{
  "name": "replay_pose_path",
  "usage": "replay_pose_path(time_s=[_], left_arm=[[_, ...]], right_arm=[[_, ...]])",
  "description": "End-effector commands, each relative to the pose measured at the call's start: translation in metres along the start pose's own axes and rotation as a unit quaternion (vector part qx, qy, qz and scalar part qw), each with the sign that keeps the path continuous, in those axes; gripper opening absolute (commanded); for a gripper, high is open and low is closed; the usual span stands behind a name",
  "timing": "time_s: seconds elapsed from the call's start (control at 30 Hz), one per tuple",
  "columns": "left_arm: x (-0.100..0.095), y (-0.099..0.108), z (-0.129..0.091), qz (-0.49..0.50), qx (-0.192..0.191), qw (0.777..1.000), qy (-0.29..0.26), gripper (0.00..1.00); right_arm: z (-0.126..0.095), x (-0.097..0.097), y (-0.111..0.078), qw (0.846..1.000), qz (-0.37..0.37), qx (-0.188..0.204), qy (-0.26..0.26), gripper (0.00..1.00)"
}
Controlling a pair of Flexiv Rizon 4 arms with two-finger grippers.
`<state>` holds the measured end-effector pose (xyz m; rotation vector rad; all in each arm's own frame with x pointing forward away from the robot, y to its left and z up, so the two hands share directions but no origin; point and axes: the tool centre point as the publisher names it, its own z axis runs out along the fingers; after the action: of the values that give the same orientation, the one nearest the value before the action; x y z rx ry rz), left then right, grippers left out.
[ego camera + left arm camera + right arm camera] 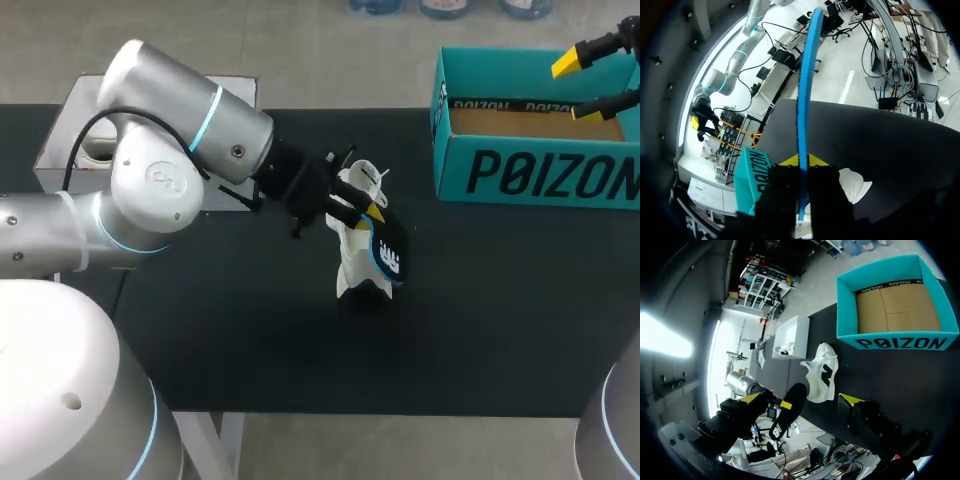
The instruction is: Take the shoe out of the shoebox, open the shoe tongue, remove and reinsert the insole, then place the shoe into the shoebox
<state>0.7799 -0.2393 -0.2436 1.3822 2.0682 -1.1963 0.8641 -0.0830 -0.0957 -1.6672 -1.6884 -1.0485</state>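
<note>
Head view: left gripper (366, 206) clamps the removed insole (390, 250) just above the white shoe (352, 272) on the table (250, 340), right gripper (578, 88) spread open near the shoebox (530, 175); reinsertion apparently follows, requiring alignment with the shoe opening.

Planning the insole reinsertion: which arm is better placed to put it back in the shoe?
Left. The left gripper is shut on the insole right beside the shoe; the right gripper hangs open over the shoebox, away from both.
</note>
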Motion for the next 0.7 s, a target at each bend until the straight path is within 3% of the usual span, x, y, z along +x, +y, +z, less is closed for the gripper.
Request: replay_pose_path(time_s=[0.03,0.3,0.7], left_arm=[[0.009,0.013,0.008,0.004,0.012,1.000,0.025,0.00],[0.031,0.030,0.021,-0.046,0.008,0.999,0.028,0.00],[0.037,0.045,0.033,-0.063,-0.013,0.998,0.000,0.00]], right_arm=[[0.000,0.000,-0.001,1.000,0.001,-0.001,-0.002,1.00],[0.000,0.000,-0.001,1.000,0.001,-0.001,-0.002,1.00],[0.000,0.000,-0.001,1.000,0.001,-0.001,-0.002,1.00]])
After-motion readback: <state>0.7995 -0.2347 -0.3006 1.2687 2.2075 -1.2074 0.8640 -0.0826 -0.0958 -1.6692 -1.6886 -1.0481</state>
